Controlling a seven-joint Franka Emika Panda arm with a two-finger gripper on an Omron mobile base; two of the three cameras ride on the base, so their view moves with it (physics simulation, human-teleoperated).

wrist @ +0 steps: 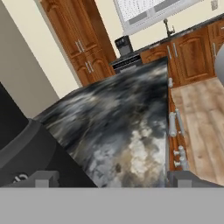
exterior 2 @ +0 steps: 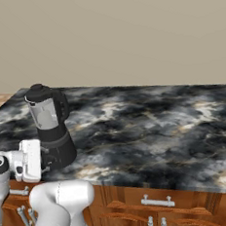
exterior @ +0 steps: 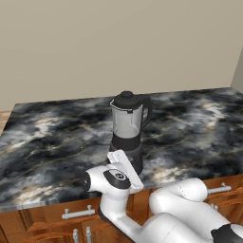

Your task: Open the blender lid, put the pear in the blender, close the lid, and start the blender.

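The blender [exterior: 127, 124] stands on the dark marble counter [exterior: 52, 142], a clear jar with a black side handle on a dark grey base [exterior 2: 57, 146]. The black blender lid [exterior: 126, 98] sits on the jar's rim, also seen as the lid [exterior 2: 37, 92] from the right. My gripper [exterior 2: 47, 161] is low at the counter's front edge, right against the base's lower front. In the hand view the gripper [wrist: 112, 179] is open, its fingertips [wrist: 41, 178] far apart, and the blender base [wrist: 26, 151] looms at the left. The pear is out of view.
Wooden cabinet fronts with metal handles [exterior 2: 157, 201] run under the counter edge. A beige wall [exterior: 118, 42] backs the counter. The hand view looks along the counter [wrist: 118, 113] toward distant cabinets, a stove [wrist: 124, 46] and wood floor [wrist: 201, 118].
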